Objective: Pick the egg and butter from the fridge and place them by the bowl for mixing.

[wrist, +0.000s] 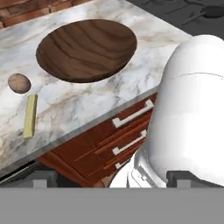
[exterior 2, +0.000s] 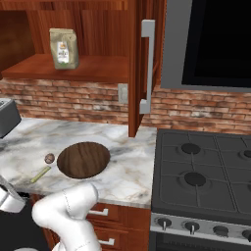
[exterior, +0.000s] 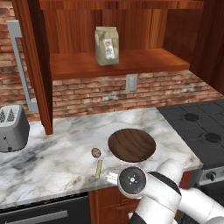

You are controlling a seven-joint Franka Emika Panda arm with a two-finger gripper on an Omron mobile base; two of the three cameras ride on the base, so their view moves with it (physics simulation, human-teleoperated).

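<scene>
The gripper's finger tips [wrist: 43,177] show as two dark stubs cut off at the bottom of the hand view, well apart, with nothing between them; the jaws stand open and touch nothing. From the base views the fingers themselves are hard to make out behind the arm's white joints.

The bowl [exterior: 131,145] sits on the marble counter [exterior: 57,153], near its front edge. The egg [exterior: 96,152] lies just beside the bowl's left rim, apart from it. The butter [exterior: 99,169] lies on the counter in front of the egg, close to it; whether they touch is unclear. A toaster [exterior: 12,127] is cut off at the left edge. A paper bag [exterior: 107,45] stands on the wooden shelf [exterior: 144,61] above.
</scene>
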